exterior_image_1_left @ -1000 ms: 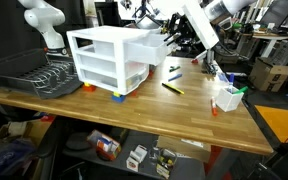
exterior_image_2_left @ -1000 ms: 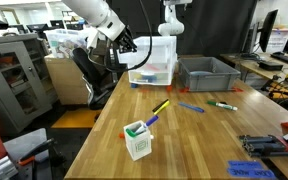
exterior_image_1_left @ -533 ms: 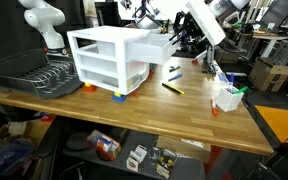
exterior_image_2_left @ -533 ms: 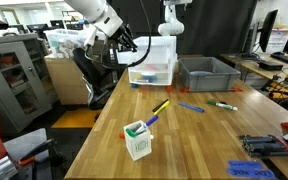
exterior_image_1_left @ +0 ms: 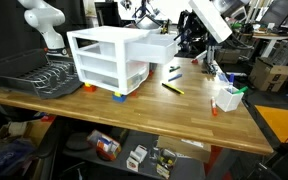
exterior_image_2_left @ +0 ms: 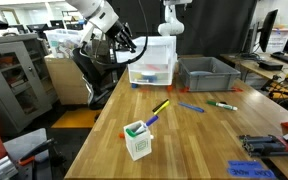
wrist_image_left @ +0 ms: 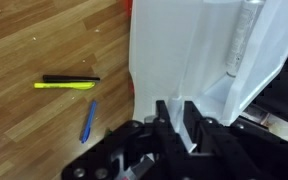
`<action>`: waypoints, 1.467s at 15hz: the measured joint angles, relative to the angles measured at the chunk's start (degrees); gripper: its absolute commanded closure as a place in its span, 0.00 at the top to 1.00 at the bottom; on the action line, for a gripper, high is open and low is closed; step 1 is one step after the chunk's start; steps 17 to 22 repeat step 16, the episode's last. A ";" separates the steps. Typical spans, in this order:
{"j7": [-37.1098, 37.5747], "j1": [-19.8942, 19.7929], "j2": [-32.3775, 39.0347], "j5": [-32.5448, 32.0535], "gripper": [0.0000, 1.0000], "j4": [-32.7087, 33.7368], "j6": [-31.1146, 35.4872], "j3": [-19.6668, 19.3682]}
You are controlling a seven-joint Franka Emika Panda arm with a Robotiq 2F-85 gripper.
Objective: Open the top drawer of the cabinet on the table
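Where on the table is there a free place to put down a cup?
Bare: the strip of the table along its near edge, in front of the dish rack and the cabinet. Crowded: beside the pulled-out top drawer, where pens lie, up to the white holder.

Even overhead indoor light in both exterior views; soft shadow under cabinet [exterior_image_1_left: 109,60]. Backgrounds dimmer, frames grainy. Wrist view: top drawer [wrist_image_left: 184,50] glares white at right; hand [wrist_image_left: 176,112] at bottom edge dark, blurred.
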 measured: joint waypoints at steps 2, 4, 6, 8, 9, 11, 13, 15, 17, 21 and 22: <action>0.00 1.13 -0.41 -0.16 0.71 0.02 2.08 -1.25; 5.01 0.37 -1.16 -3.22 0.84 -0.85 6.56 2.12; 5.23 1.88 -1.53 -2.65 0.99 -4.42 7.25 1.92; 4.88 2.07 -1.66 -1.25 1.00 -8.97 7.16 1.55; 4.26 2.10 -2.06 -0.01 1.00 -11.23 7.16 1.55; 4.69 2.11 -3.84 0.26 1.00 -16.02 7.16 2.69; 5.32 2.17 -6.35 0.20 1.00 -19.13 7.14 4.15; 5.34 2.12 -7.68 0.15 1.00 -19.53 7.11 4.24; 5.34 2.08 -7.77 0.15 1.00 -19.53 7.08 4.24; 5.34 2.08 -7.77 0.15 1.00 -19.53 7.08 4.24; 5.34 2.08 -7.77 0.15 1.00 -19.53 7.08 4.24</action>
